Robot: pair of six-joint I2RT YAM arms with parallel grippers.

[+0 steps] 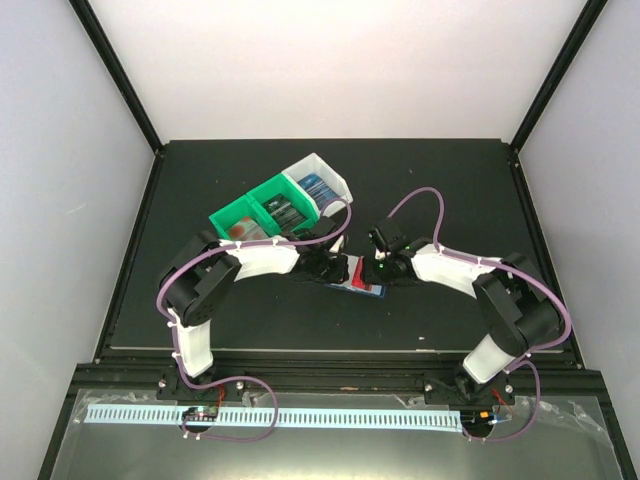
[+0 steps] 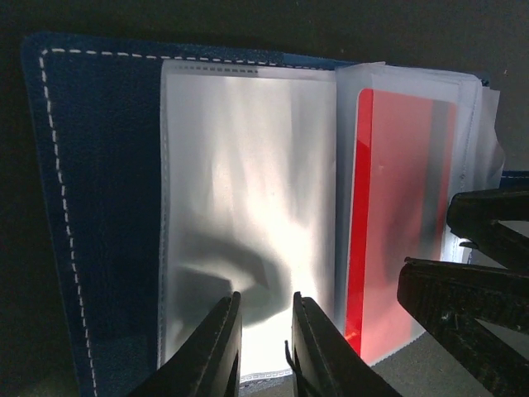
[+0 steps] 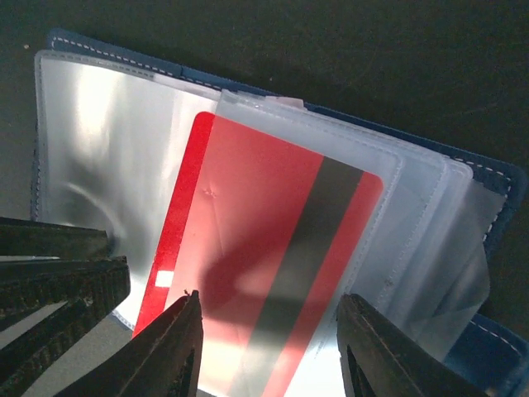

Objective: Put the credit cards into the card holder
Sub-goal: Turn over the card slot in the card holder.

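Card holder (image 1: 358, 279) lies open on the black table (image 1: 450, 180), centre, between both grippers, just near-right of the green-and-white bin (image 1: 262, 195)

Left wrist view: dark blue cover (image 2: 99, 207) with white stitching on the left, clear sleeves (image 2: 248, 190) fanned over it. A red card (image 2: 397, 215) sits inside the right-hand sleeve. Right wrist view shows this card (image 3: 256, 248) has a dark stripe and is within its sleeve except for its left edge

Left gripper (image 2: 264, 308) is at the near edge of the empty left sleeve, its jaws almost together with a thin gap; can't tell if they pinch the plastic

Right gripper (image 3: 271, 302) is over the near end of the red card, jaws spread wide on either side of it; contact unclear

The bin holds more cards (image 1: 284, 211), dark and blue ones in separate compartments
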